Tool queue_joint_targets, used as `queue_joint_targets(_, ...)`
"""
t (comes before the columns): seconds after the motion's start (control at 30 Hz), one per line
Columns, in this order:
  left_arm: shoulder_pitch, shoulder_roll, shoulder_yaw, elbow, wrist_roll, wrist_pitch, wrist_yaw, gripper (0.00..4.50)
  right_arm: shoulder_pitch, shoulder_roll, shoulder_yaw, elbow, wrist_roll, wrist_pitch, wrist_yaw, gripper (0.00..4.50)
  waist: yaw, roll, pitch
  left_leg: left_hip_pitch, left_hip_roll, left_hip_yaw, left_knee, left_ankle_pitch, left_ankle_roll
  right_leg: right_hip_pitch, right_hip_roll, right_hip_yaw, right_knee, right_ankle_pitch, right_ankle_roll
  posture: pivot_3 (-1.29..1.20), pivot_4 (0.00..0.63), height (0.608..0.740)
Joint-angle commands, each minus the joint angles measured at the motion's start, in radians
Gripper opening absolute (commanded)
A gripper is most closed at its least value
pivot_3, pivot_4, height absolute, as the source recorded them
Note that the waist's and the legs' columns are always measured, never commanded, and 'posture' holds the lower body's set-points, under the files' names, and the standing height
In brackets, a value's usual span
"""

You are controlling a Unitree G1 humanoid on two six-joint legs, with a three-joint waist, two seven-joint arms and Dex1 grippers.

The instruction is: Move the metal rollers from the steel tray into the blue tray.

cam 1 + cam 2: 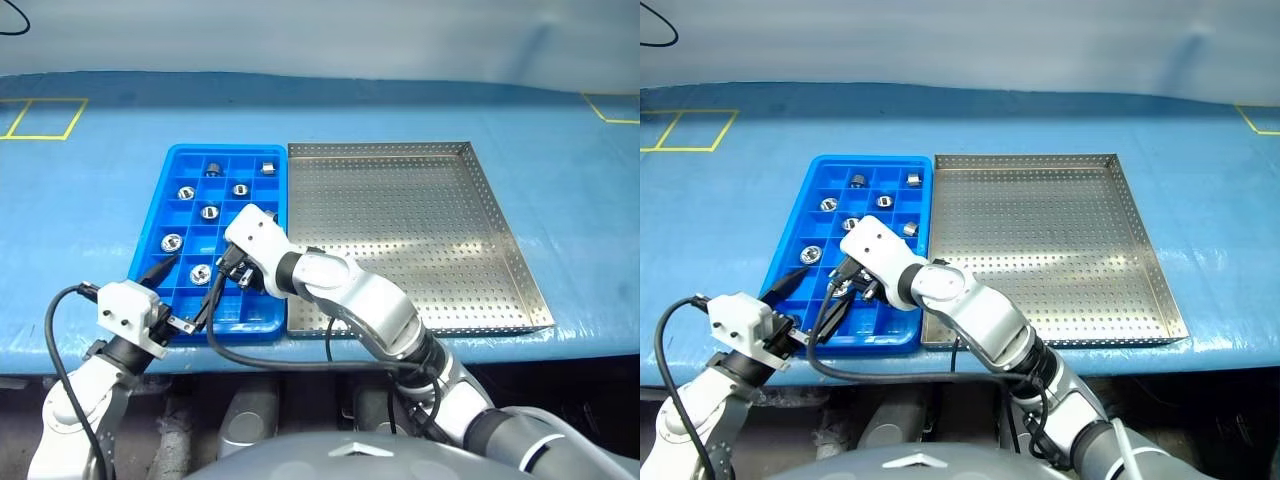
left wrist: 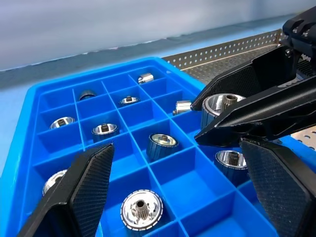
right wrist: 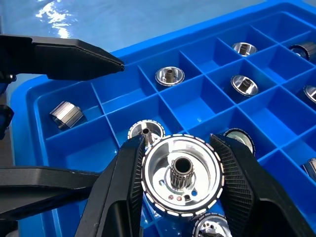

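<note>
- Setting: an industrial workshop or factory parts-sorting station.
- Work surface: a long bench (image 1: 90, 200) under a blue cover, marked with yellow taped rectangles (image 1: 45, 118) that outline fixed positions.
- Containers: a blue tray (image 1: 160, 200) gridded into small square compartments, set edge to edge with a perforated steel tray (image 1: 400, 240).
- Parts: machined metal rollers (image 1: 209, 212), one per compartment, typical of component kitting.

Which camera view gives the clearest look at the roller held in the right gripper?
The right wrist view: the roller sits large and face-on between the right gripper fingers, hub and rim visible. The left wrist view shows it side-on, partly covered by fingers. In the head views the gripper hides it over the blue tray.
</note>
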Motion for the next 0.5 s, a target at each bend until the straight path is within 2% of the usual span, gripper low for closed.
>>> queue_joint_targets(0.03,0.008,-0.007,0.017,-0.082,-0.044,-0.045,-0.005,4.50,0.019,0.000,0.052,0.033,0.025,-0.037,0.063,1.71,0.002,0.000,0.000,0.000,0.000,0.000,-0.001,0.000,0.000,0.000,0.000,0.000,0.000,0.000,0.000,0.30,0.150,0.740)
queue_joint_targets(0.27,0.112,0.022,0.021,-0.096,-0.118,-0.026,-0.083,4.50,0.027,0.005,0.073,0.063,0.019,-0.048,0.105,1.71,0.010,0.000,0.000,0.000,0.001,-0.001,-0.003,0.000,0.000,-0.001,0.000,-0.001,0.000,-0.002,-0.002,0.31,0.150,0.740)
queue_joint_targets(0.5,0.170,0.032,0.044,-0.080,-0.091,-0.041,-0.089,4.50,0.023,0.014,0.085,0.076,0.019,-0.051,0.124,1.71,0.017,0.000,0.000,0.000,0.001,-0.001,-0.003,0.000,-0.001,-0.001,0.000,-0.001,0.000,-0.002,-0.003,0.33,0.150,0.740)
